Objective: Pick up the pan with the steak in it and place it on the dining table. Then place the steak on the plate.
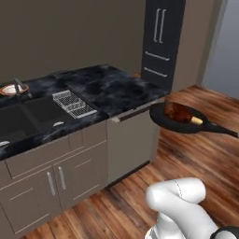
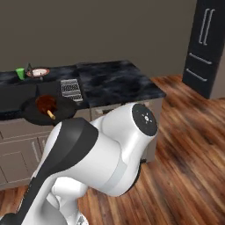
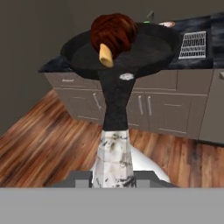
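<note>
The black pan [image 1: 164, 119] hangs level in the air over the wooden floor, just off the right end of the dining table [image 1: 112, 86]. The reddish-brown steak [image 1: 178, 112] lies in it, tan bone end toward the handle. In the hand view the pan [image 3: 144, 52] and steak [image 3: 113, 29] are straight ahead. The handle [image 3: 114, 109] runs down to its silver tip, where my gripper [image 3: 114, 178] is shut on it. My arm partly hides the pan [image 2: 33, 112] in the right base view. The orange-rimmed plate [image 1: 11, 88] [image 2: 38, 72] sits at the table's far left, behind the sink.
A built-in sink [image 1: 23, 116] and a wire rack [image 1: 73, 103] lie between the pan and the plate. A small green cup [image 2: 20, 73] stands beside the plate. A tall dark fridge [image 1: 161, 42] stands beyond the table's end. Grey cabinets [image 1: 70, 177] front the island.
</note>
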{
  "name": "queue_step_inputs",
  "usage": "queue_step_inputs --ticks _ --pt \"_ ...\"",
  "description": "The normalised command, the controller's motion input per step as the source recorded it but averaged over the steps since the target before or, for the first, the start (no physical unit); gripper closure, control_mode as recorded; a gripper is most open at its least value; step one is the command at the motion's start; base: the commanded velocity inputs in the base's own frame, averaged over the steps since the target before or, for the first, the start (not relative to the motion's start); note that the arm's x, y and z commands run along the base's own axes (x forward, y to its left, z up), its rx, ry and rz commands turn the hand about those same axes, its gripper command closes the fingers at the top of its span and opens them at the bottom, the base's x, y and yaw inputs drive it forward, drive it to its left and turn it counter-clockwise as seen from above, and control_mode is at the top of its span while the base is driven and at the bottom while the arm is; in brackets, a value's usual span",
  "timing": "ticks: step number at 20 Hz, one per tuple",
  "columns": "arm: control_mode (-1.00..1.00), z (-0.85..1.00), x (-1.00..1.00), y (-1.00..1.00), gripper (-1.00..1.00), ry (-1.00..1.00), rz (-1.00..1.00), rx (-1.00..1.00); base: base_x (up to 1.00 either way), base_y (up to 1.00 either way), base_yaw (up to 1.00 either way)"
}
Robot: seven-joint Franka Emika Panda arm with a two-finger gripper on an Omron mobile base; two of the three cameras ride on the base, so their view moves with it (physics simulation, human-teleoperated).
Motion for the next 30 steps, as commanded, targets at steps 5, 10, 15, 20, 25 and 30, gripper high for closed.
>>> queue_step_inputs --ticks 5,10,15,20,25,30 --pt "1.00 0.00 0.00 0.00 1.00 0.00 0.00 0.00 -0.04 0.27 0.38" --pt "1.00 0.00 0.00 0.00 1.00 0.00 0.00 0.00 0.00 0.33 0.35" --pt "1.00 0.00 0.00 0.00 1.00 0.00 0.00 0.00 0.00 0.15 0.18" --pt "1.00 0.00 0.00 0.00 1.00 0.00 0.00 0.00 0.04 -0.10 0.00" --pt "1.00 0.00 0.00 0.00 1.00 0.00 0.00 0.00 0.22 -0.86 0.01" --pt "1.00 0.00 0.00 0.00 1.00 0.00 0.00 0.00 0.42 -1.00 0.00"
